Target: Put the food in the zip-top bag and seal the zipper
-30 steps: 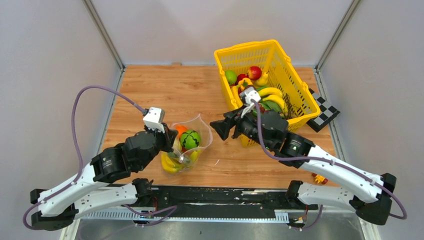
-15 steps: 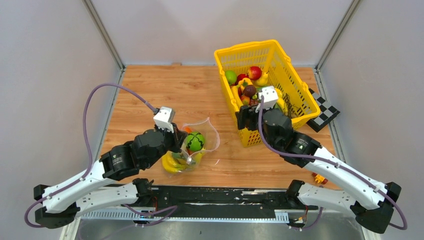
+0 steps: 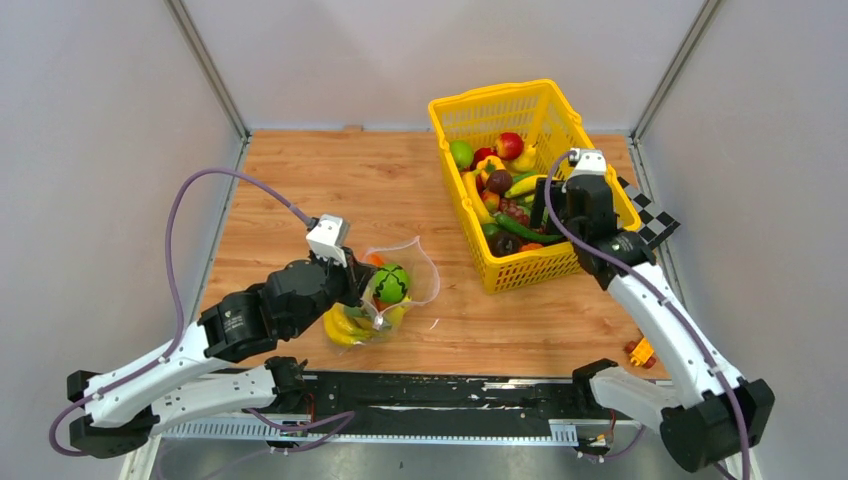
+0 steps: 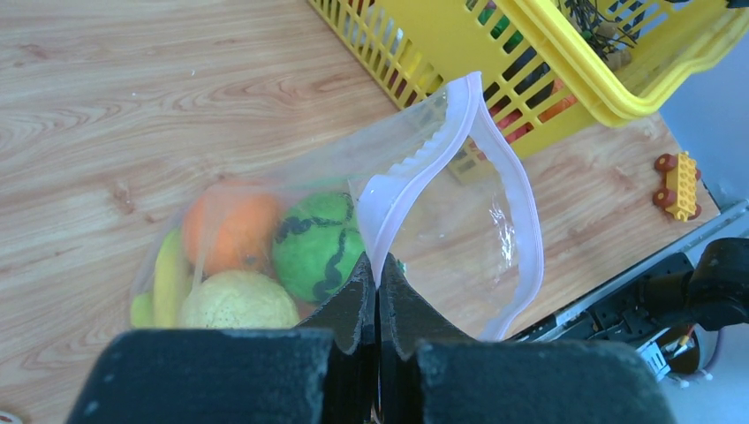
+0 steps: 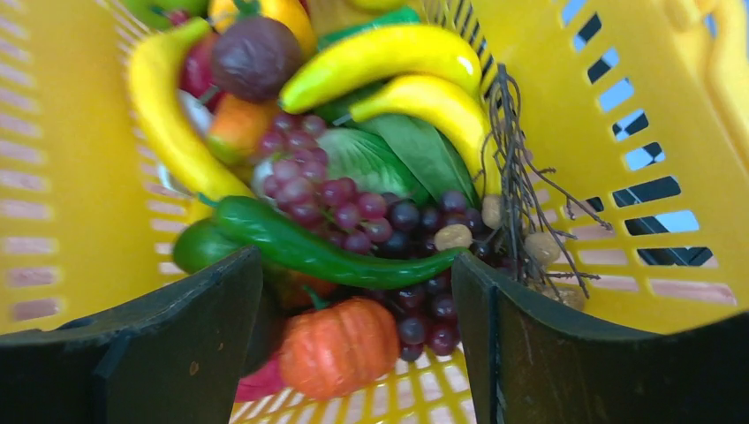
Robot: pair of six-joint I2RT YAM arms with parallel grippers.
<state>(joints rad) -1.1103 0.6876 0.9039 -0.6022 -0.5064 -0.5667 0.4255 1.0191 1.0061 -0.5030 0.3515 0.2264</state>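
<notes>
left gripper (image 4: 378, 299) clamped tight on the zipper (image 4: 402, 199) rim of the zip-top bag (image 3: 415, 275), lower centre-left of top view, bag mouth gaping. Food (image 4: 313, 247) already inside: green melon, orange, lemon, bananas. right gripper (image 5: 353, 296) upper right, fingers wide, nothing held, hanging inside the yellow basket (image 3: 530, 265) just above the grapes (image 5: 344, 208) and a green chilli (image 5: 300, 247).
</notes>
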